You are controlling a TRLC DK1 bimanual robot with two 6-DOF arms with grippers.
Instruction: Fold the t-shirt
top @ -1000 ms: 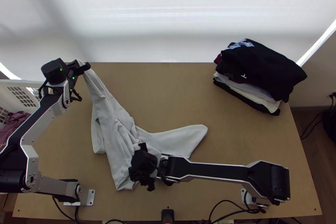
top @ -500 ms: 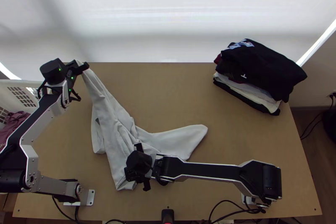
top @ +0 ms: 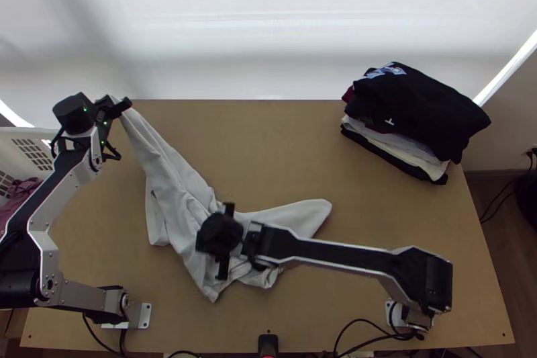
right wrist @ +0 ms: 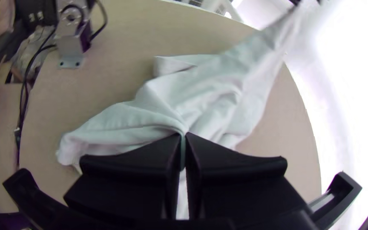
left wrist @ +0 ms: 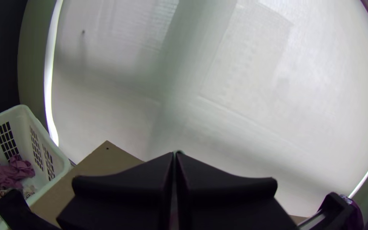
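Observation:
The light grey t-shirt (top: 168, 173) lies bunched and stretched slantwise over the table's left half, one part spreading right. At the far left corner, my left gripper (top: 115, 107) holds one end of it raised. My right gripper (top: 220, 234) is over the bunched near part, covering some cloth. In the left wrist view my left gripper (left wrist: 175, 154) is shut, a sliver of cloth between its tips. The right wrist view has my right gripper (right wrist: 184, 135) shut on a pinched fold of the t-shirt (right wrist: 205, 93), folds running out from it.
A stack of folded clothes (top: 416, 116), black on top, sits at the table's far right. Beyond the left edge stands a white basket (top: 27, 150) with mauve cloth in it. Bare tabletop (top: 282, 150) lies between shirt and stack.
My left gripper has shifted a little left, drawing its end of the shirt along. The right gripper went left, then away from the near edge, and the near part of the cloth has been pulled up and reshaped.

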